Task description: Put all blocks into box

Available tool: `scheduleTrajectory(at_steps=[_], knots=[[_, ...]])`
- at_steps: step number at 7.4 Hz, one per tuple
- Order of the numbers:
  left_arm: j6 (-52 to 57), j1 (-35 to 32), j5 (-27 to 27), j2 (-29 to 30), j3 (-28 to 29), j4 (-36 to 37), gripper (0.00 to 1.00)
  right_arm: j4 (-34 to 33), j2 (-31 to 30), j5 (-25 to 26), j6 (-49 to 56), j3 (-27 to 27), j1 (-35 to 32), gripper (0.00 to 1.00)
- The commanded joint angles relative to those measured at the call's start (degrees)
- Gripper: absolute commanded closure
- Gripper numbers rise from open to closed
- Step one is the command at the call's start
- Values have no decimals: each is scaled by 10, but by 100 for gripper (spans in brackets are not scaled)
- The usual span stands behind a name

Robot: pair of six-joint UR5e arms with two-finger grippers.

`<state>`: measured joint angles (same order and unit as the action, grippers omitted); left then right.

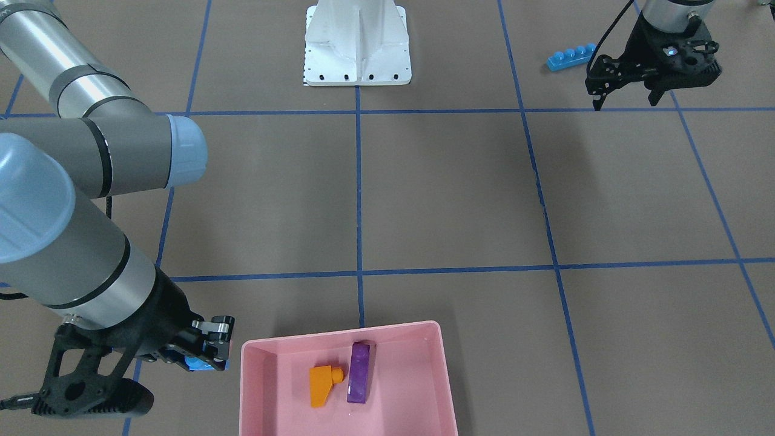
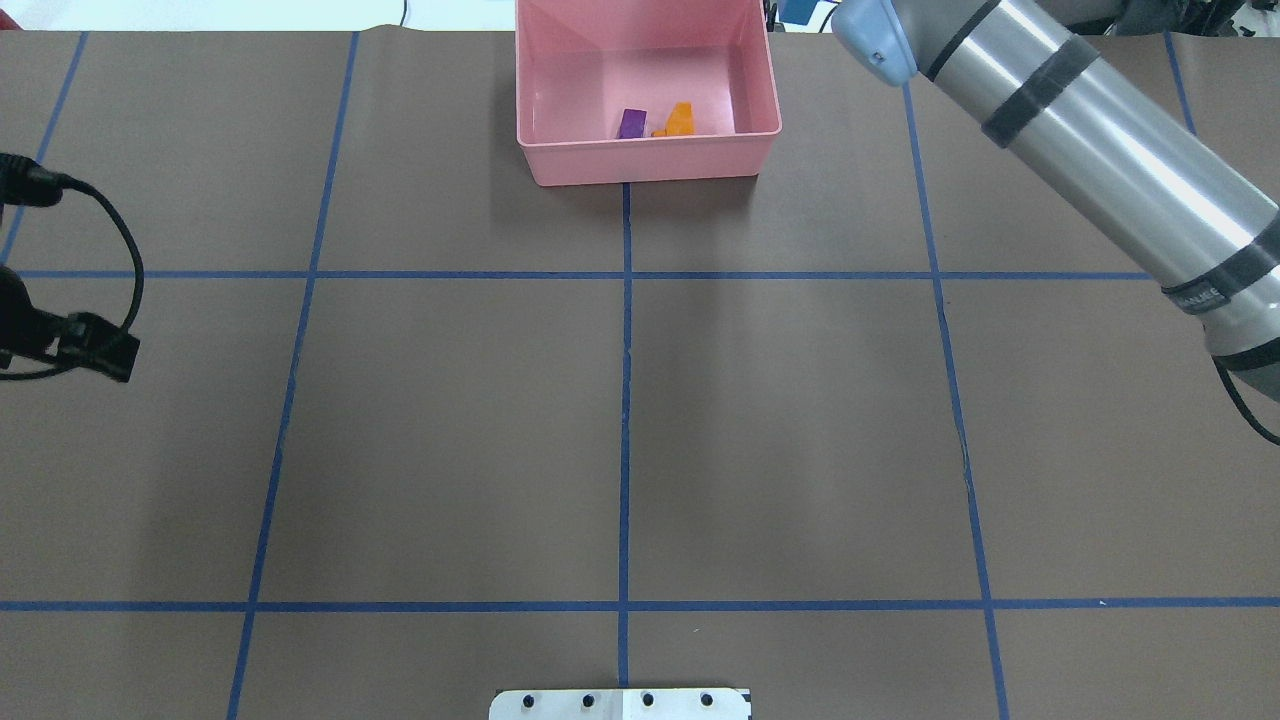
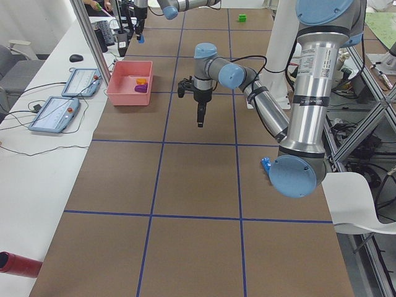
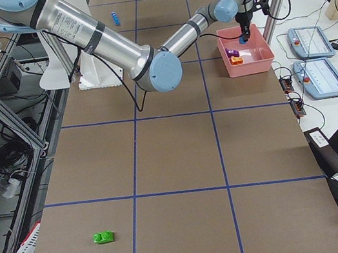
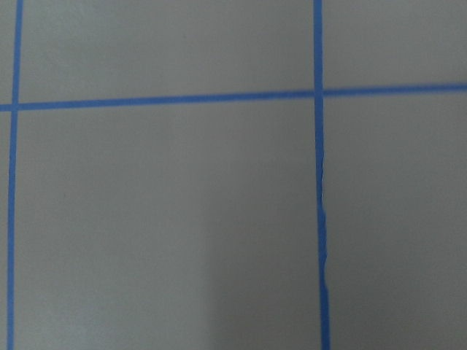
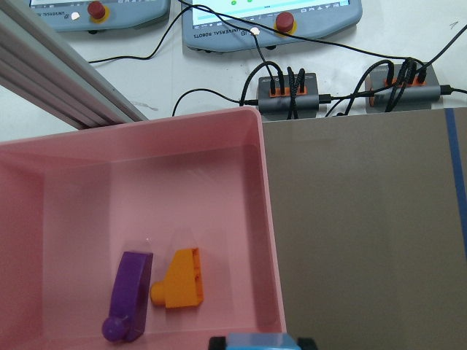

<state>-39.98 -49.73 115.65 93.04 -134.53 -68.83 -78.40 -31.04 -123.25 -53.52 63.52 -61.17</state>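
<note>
Lettering that reads UNIVERSAL ROBOTS runs along the rim of a teach pendant (image 6: 314,25) beyond the counter's (image 1: 448,194) far edge. A label on the right arm (image 2: 1195,293) is too small to read. The pink box (image 1: 348,418) sits at that far edge, in line with the white robot base (image 1: 357,42), and holds the orange sloped block (image 1: 321,386) and the purple sloped block (image 1: 360,372), which lie side by side and touch. The right claw (image 1: 203,357) pinches the tiny blue cube (image 1: 195,364) just outside the box's side wall. The right wrist view puts the cube at the rim by the box's corner. Well apart, on the robot's left near its base, the long blue four-stud bar (image 1: 572,57) lies flat on the counter. The left claw (image 1: 626,100) hangs high above the counter, well away from the bar, with its fingers spread and nothing between them. A wide stretch of bare brown counter crossed by blue tape lines (image 1: 358,181) lies between the two arms. The left wrist view shows only that surface and tape. The overhead view catches the box and its two blocks but not the bar. Only the side views take in a small green toy (image 4: 102,236) at the right end of the counter, and both take in a red cylinder (image 3: 18,263) at the left end.
</note>
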Motion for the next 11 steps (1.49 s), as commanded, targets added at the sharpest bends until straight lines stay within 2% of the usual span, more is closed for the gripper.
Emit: scheduleTrajectory(at_steps=[1, 2, 3, 4, 5, 6, 8, 9, 10, 11], knots=[[46, 113, -22, -59, -22, 0, 0, 119, 49, 35, -74, -128, 20, 100], [47, 172, -53, -79, -24, 1, 0, 168, 54, 80, -110, -157, 43, 100], [70, 200, -57, -102, -41, 4, 0, 170, 62, 96, -115, -162, 58, 100], [75, 237, -55, -130, -54, 6, 0, 171, 62, 150, -134, -162, 93, 100], [75, 260, -53, -149, -55, 11, 0, 170, 60, 191, -143, -167, 121, 100], [75, 272, -50, -156, -56, 11, 0, 169, 56, 209, -142, -169, 130, 100], [75, 298, -34, -174, -64, 11, 0, 171, 57, 278, -141, -183, 140, 100], [75, 315, -34, -174, -63, 12, 0, 171, 59, 289, -136, -183, 138, 64], [75, 331, -34, -183, -62, 10, 0, 171, 61, 286, -111, -182, 131, 1], [76, 354, -35, -187, -60, 10, 0, 167, 69, 268, -84, -179, 114, 0]])
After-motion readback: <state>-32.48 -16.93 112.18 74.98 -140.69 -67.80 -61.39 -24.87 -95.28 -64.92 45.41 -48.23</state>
